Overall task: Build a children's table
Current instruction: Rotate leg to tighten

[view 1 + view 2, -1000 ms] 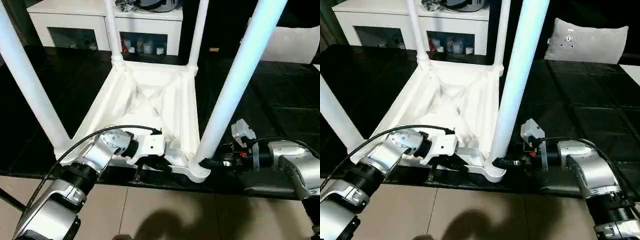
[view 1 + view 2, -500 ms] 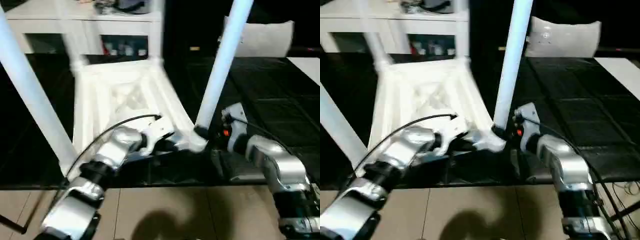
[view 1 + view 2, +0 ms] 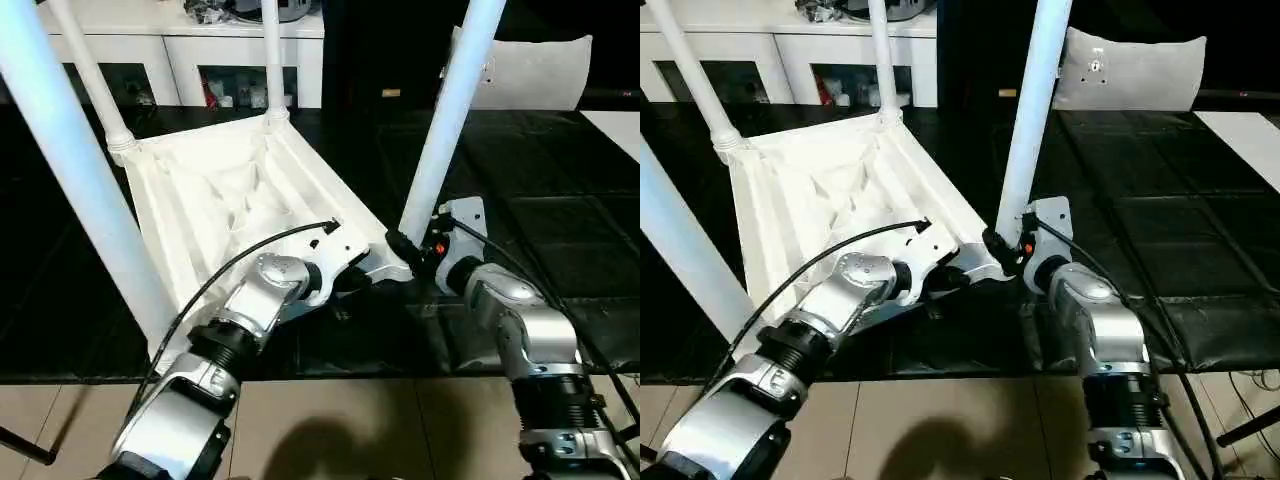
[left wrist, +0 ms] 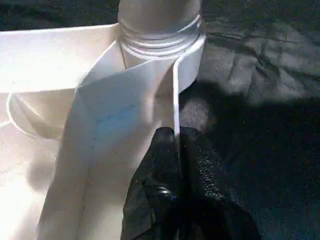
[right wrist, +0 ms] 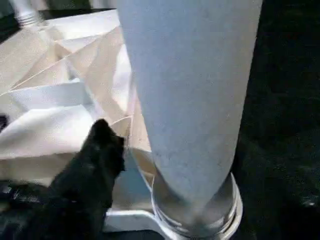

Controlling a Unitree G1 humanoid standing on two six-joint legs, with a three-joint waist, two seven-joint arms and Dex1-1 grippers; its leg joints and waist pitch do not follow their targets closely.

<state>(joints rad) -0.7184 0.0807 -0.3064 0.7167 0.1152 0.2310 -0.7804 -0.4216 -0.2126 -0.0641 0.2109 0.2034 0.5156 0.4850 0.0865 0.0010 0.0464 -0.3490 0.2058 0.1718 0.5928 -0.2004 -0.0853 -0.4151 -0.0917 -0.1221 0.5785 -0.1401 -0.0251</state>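
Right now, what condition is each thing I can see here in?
Tabletop: upside down on the dark surface, ribbed underside up.
Four legs: all standing upright in the corner sockets.
Left gripper: fingers shut, pinching the tabletop's thin rim near a corner.
Right gripper: at the base of the near right leg; its grip is unclear.
Cabinet: glass doors closed.

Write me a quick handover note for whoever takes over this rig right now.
Left pincer: shut on the tabletop's rim beside the near right corner socket.
Right pincer: at the base of the near right leg; grip unclear.
The tabletop lies upside down on the black mat. All four legs stand in their sockets.
Left to do: check that the legs are tight, then turn the table upright.
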